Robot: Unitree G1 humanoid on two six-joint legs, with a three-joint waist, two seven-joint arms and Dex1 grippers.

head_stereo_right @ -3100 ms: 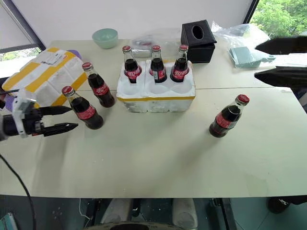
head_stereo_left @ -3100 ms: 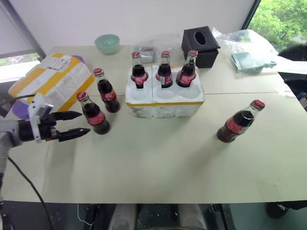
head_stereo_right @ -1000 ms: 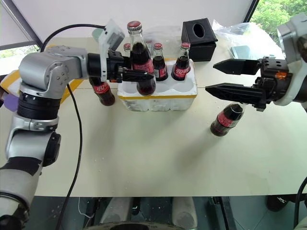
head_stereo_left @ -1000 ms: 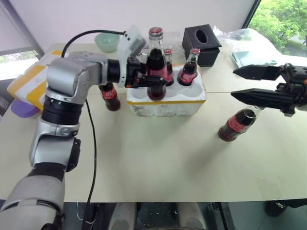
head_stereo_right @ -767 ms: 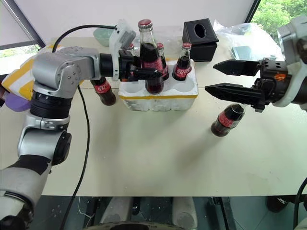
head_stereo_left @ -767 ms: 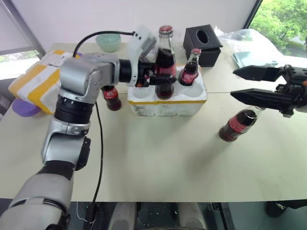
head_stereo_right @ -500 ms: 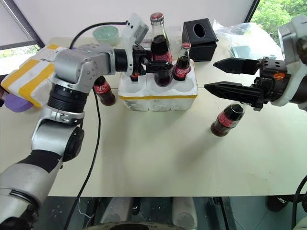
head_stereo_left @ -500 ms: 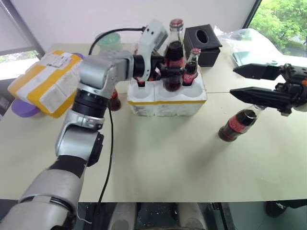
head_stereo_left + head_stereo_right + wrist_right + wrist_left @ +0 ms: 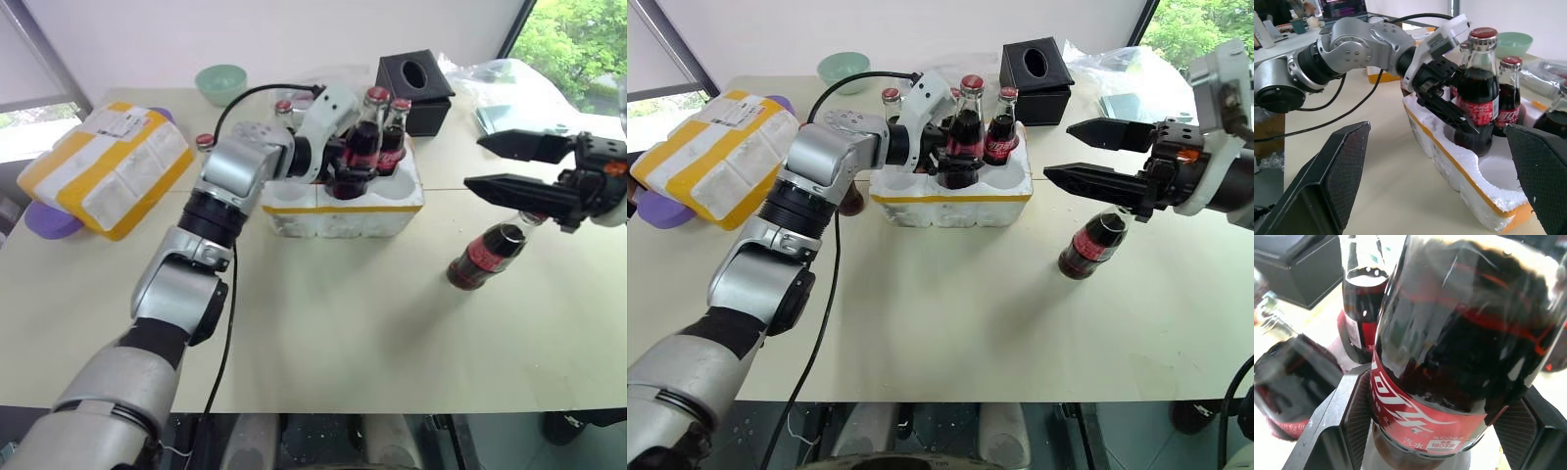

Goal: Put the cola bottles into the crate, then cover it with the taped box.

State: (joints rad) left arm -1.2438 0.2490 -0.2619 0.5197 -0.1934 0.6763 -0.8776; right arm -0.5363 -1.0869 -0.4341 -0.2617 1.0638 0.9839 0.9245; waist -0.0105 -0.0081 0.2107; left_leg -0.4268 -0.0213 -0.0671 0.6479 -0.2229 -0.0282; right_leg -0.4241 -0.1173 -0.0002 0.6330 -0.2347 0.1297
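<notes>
The left gripper (image 9: 955, 157) is clamped on a cola bottle (image 9: 965, 132) being lowered into the crate (image 9: 950, 201); the right gripper (image 9: 1087, 157), fingers apart, hovers above another bottle (image 9: 1087, 243).

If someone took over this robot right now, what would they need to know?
Left gripper: shut on a cola bottle, its base entering a front well of the crate.
Right gripper: open, hovering above the lone bottle on the table.
Three bottles stand in the crate's back row; another bottle stands left of the crate, mostly hidden by the arm.
The taped box lies at far left.
Left to do: release this bottle, load the last two, cover the crate.
</notes>
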